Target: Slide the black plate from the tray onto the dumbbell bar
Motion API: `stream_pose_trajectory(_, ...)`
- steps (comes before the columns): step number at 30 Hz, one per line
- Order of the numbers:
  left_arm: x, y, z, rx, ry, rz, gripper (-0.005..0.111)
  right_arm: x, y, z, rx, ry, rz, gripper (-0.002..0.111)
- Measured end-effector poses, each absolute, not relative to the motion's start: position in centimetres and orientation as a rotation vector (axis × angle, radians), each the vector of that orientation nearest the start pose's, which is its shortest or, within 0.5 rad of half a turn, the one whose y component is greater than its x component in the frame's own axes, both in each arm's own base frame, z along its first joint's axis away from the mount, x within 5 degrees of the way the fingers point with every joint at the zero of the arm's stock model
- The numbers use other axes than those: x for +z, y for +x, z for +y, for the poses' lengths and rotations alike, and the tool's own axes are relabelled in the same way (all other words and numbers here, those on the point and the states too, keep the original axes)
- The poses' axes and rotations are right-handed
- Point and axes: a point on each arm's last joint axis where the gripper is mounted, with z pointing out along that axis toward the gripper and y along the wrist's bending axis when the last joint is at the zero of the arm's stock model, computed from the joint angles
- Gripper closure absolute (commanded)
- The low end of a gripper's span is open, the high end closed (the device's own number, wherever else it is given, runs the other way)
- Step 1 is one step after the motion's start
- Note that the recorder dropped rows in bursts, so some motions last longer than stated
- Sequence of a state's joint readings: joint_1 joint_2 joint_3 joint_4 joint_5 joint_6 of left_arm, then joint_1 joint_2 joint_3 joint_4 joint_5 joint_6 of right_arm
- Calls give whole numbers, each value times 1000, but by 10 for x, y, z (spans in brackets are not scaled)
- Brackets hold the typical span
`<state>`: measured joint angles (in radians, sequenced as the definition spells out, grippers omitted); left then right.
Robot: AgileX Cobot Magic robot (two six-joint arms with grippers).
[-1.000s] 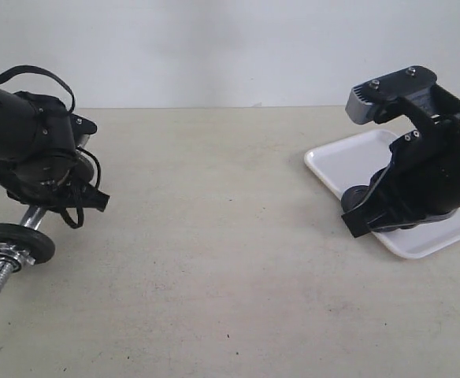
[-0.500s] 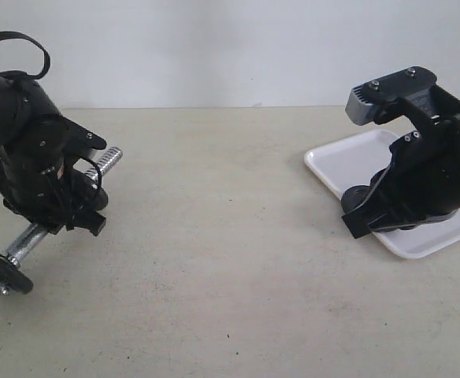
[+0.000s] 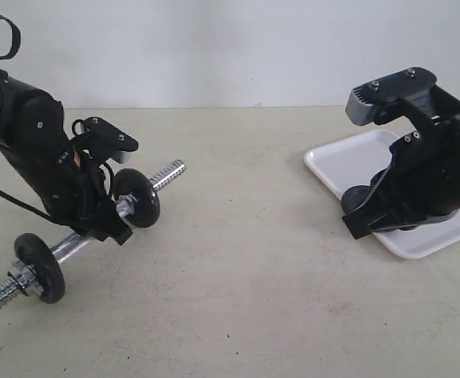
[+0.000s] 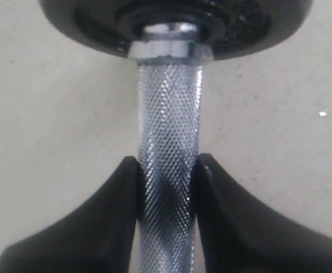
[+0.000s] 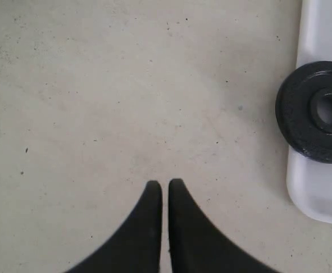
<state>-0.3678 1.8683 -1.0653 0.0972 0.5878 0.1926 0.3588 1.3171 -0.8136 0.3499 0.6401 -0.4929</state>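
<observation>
At lower left, the left pincer [image 4: 167, 166] was clamped on the knurled middle of the tilted dumbbell bar [image 3: 74, 246]. Farther back at right, the right pincer [image 5: 161, 189], tips together and empty, hovered near the black plate [image 5: 295, 114] at the edge of the tray [image 3: 348, 161]; grasping it seemingly came next, needing jaws opened

Dumbbell bar [image 3: 71, 247] in the left tool [image 3: 110, 224] now farther right, its far threaded end up and rightward.
</observation>
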Motion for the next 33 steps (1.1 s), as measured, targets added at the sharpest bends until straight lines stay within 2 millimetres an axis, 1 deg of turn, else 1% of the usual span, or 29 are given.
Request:
stream_pose_trajectory(6, 146, 325, -133, -120, 957, 2654, 102, 249, 228, 106, 322, -801, 2471, 109)
stream_pose_trajectory(11, 146, 322, -138, -212, 1012, 2627, 102, 248, 228, 106, 323, -806, 2476, 109)
stream_pose_trajectory(15, 146, 321, -139, -227, 1040, 2613, 102, 248, 227, 105, 324, -808, 2479, 109)
stream_pose_trajectory(33, 145, 321, -141, -251, 1069, 2585, 102, 248, 227, 105, 323, -817, 2478, 109)
